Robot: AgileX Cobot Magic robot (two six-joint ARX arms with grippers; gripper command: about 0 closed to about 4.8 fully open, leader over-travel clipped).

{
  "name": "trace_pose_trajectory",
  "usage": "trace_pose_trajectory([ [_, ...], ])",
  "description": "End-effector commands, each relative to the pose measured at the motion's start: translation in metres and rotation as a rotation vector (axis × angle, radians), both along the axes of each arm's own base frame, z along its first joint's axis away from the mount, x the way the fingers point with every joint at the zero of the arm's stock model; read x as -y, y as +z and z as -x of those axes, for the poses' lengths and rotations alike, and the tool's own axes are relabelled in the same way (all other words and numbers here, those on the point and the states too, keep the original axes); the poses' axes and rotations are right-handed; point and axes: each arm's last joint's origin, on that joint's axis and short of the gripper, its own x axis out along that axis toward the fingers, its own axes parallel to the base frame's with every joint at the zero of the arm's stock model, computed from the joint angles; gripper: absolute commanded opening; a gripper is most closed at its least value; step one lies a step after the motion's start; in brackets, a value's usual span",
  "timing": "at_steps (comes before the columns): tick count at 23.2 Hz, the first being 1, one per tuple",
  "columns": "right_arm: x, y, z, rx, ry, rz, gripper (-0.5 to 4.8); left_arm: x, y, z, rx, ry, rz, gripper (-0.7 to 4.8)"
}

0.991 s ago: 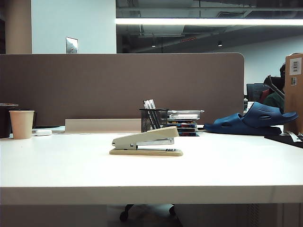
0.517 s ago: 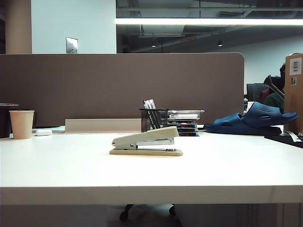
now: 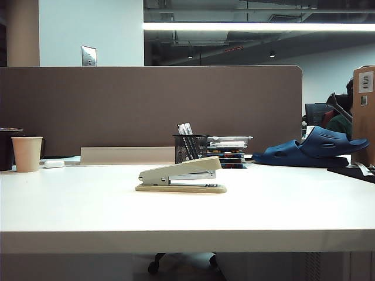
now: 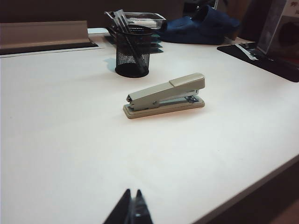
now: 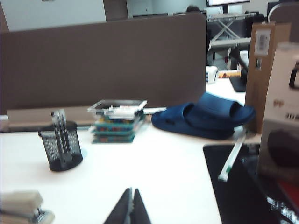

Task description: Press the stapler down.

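Your exterior camera is sitting low, almost level with the white tabletop [image 3: 70, 205], looking straight across it at the brown partition [image 3: 146, 105], with the long beige stapler [image 3: 180, 175] side-on at mid-distance. Your left wrist camera is looking down from higher up, over the closed tips of the left gripper [image 4: 131, 210], facing the stapler [image 4: 164, 95] and the black mesh pen cup [image 4: 132, 56]. Your right wrist camera is facing the partition over the closed right gripper [image 5: 129, 209]. All three are sharing the pen cup and the blue slippers [image 5: 205, 115].

Paper cup [image 3: 27, 153], mesh pen holder [image 3: 190, 148] (black), blue slippers [image 3: 313, 148]
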Motion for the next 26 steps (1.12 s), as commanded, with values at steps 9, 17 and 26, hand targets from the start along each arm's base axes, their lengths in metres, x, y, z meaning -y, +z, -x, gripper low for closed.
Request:
trace_pose_trajectory([
  [9, -0.001, 0.064, 0.012, -0.119, 0.038, 0.003, -0.09, 0.001, 0.001, 0.000, 0.003, -0.022, 0.003, -0.06],
  [17, -0.003, 0.105, -0.015, -0.232, 0.091, 0.001, -0.09, 0.001, 0.001, 0.000, 0.003, -0.022, 0.003, -0.06],
  [26, -0.006, 0.154, -0.056, -0.315, 0.218, -0.004, -0.09, 0.000, 0.001, 0.000, 0.003, -0.019, 0.002, -0.05],
])
